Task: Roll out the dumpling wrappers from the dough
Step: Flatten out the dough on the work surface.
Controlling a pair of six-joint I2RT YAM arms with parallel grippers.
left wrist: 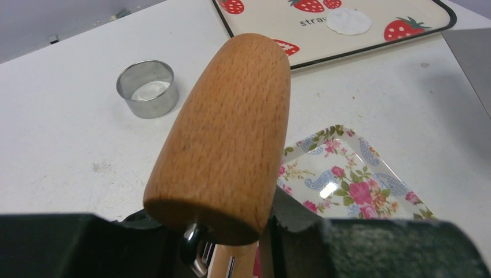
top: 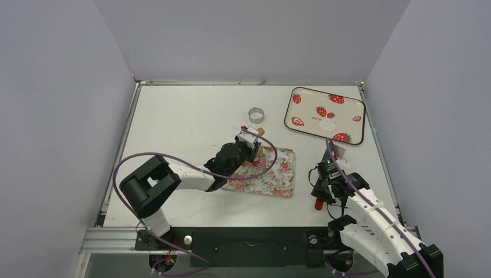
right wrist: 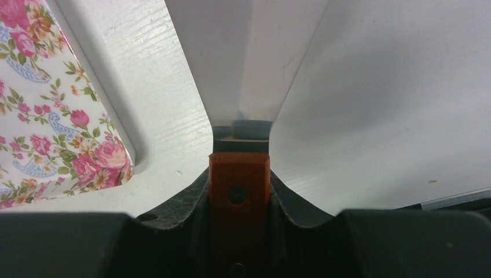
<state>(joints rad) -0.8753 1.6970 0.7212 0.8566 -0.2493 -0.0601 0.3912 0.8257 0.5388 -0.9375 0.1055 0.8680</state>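
One dumpling wrapper (top: 328,124) (left wrist: 348,21), a thin white disc, lies on the strawberry tray (top: 353,104) (left wrist: 405,8) at the back right. No dough shows in any view. My left gripper (top: 248,145) (left wrist: 231,249) is shut on the handle of the brown wooden roller (left wrist: 226,139) (top: 260,131), held over the far left edge of the floral tray (top: 278,179) (left wrist: 353,179). My right gripper (top: 330,168) (right wrist: 239,191) is shut on the red handle (right wrist: 239,185) of the spatula, whose shiny blade (right wrist: 246,58) points away over the table, right of the floral tray (right wrist: 46,116).
A hollow silver metal ring (top: 256,114) (left wrist: 146,88) stands on the table behind the floral tray. Grey walls close in the table on three sides. The left arm's purple cable (top: 173,157) loops over the table's left half.
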